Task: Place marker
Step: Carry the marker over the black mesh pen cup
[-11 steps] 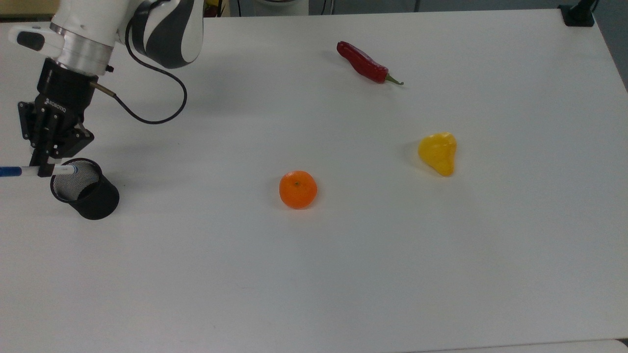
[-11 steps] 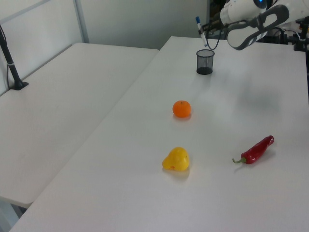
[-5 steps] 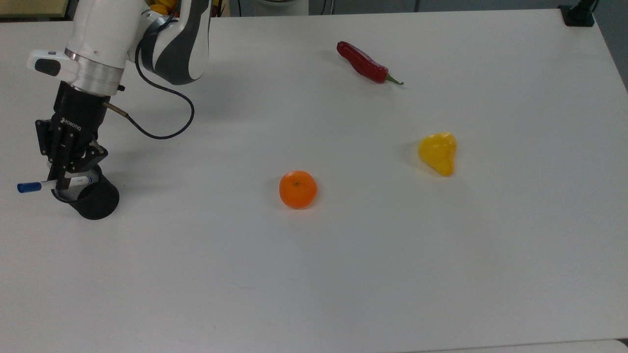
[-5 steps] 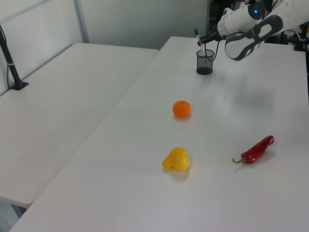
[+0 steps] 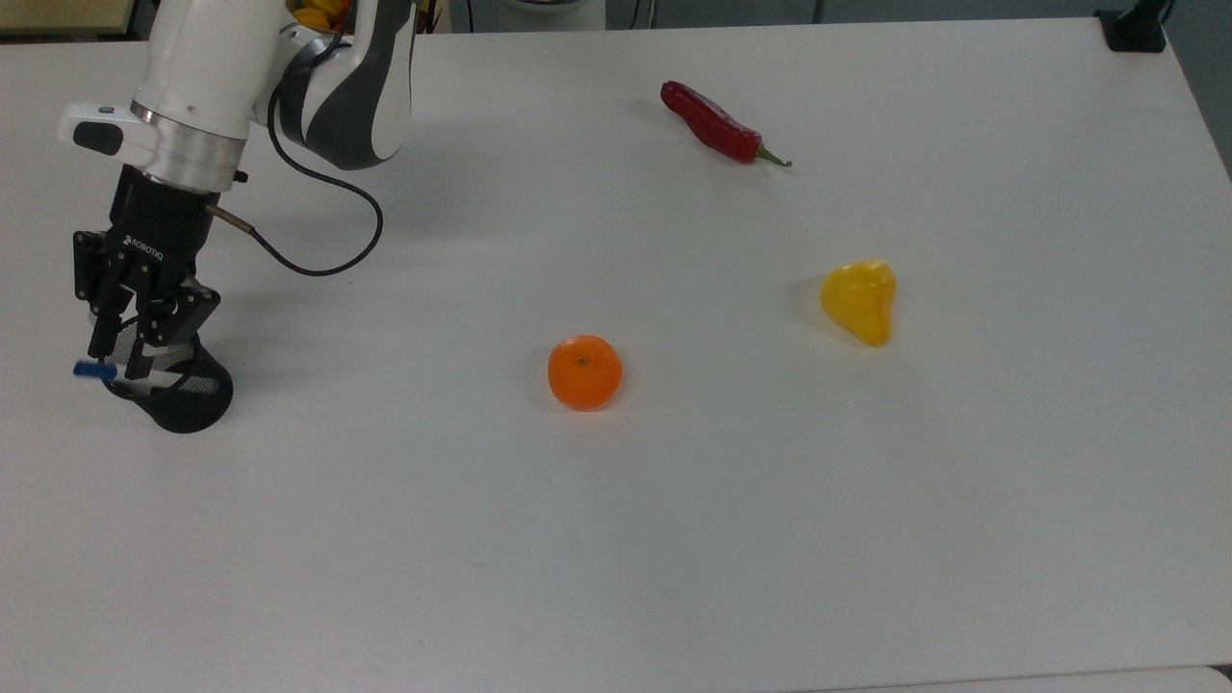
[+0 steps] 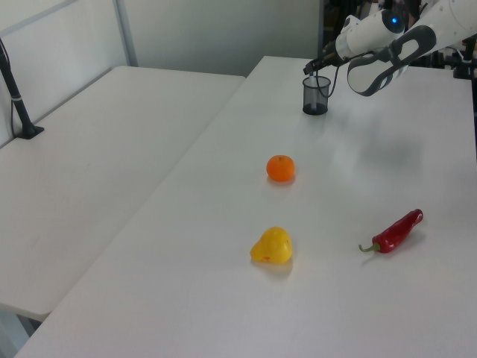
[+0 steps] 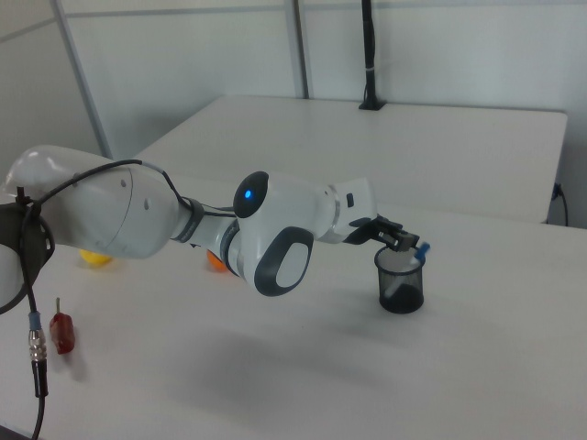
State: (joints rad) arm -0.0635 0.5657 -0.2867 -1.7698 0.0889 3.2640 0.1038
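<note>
The marker (image 5: 94, 369) stands in the black mesh cup (image 5: 192, 404) at the top view's left. Just its blue cap and a little white barrel show at the rim. In the right view the blue cap (image 7: 423, 247) pokes above the cup (image 7: 401, 286). My gripper (image 5: 123, 354) hangs at a slant over the cup mouth, fingers spread apart on either side of the marker's top and no longer clamping it. In the left view the gripper (image 6: 311, 69) sits just above the cup (image 6: 316, 97) at the far end of the table.
An orange (image 5: 584, 372) lies mid-table, a yellow pear-shaped fruit (image 5: 859, 300) to the top view's right of it, and a red chili (image 5: 717, 125) toward the far edge. The cup stands close to the picture's left edge in the top view.
The gripper carried the marker over the cup, tipped it upright, then opened. The marker slid down into the cup, leaving mostly its blue cap showing.
</note>
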